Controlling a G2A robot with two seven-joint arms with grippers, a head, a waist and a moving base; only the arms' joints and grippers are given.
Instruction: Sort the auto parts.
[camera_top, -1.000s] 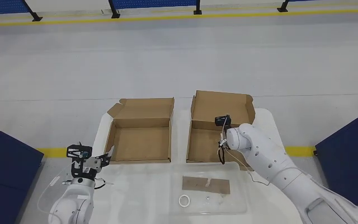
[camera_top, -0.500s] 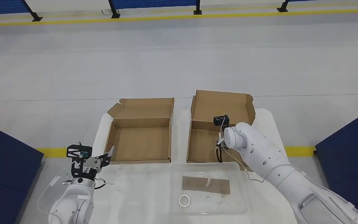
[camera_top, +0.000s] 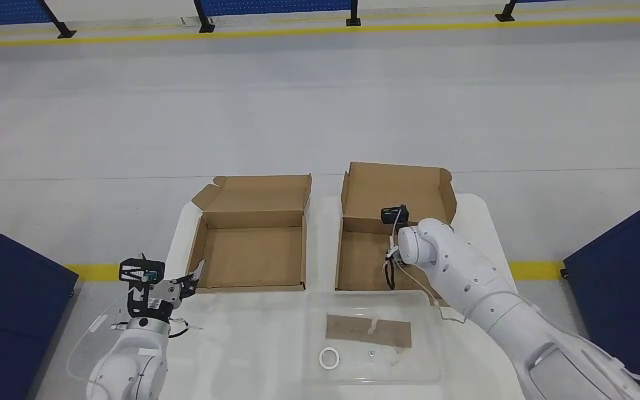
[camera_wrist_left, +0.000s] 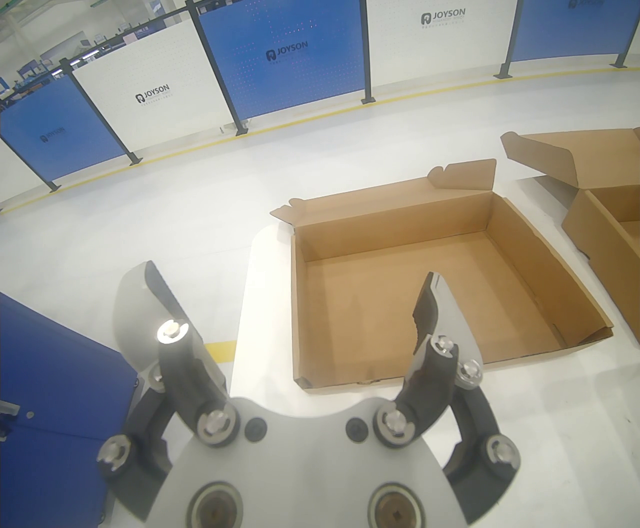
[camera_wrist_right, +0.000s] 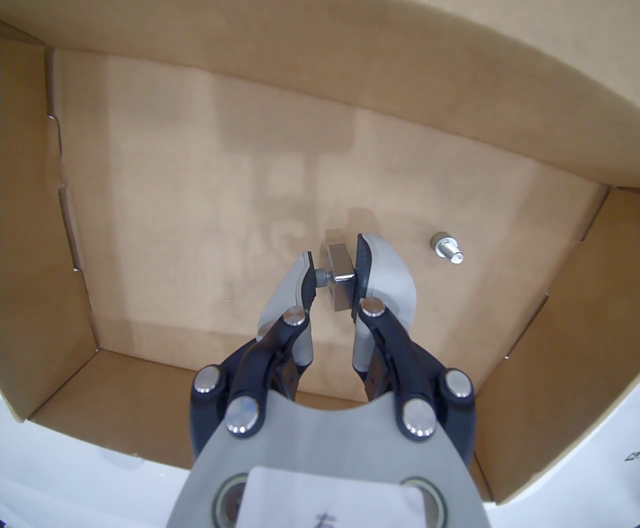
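Lower left in the top view, my left pincer (camera_wrist_left: 290, 280) is hanging wide, empty; right of centre, my right pincer (camera_wrist_right: 332, 260) is pinching a part (camera_wrist_right: 340, 277) inside the right box (camera_wrist_right: 175, 200). Releasing high is risking a bounce against the loose bolt (camera_wrist_right: 446, 247); the part is looking shiny, square-headed, short-stemmed.

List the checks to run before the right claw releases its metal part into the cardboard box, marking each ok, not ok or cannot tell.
1. Right claw shut on the small square-headed metal part: ok.
2. Part held over the floor of the right brown cardboard box: ok.
3. Spot beneath clear of the silver bolt lying in that box: ok.
4. Gap between part and box floor small enough: cannot tell.
5. Left claw open, empty, outside the left brown cardboard box: ok.
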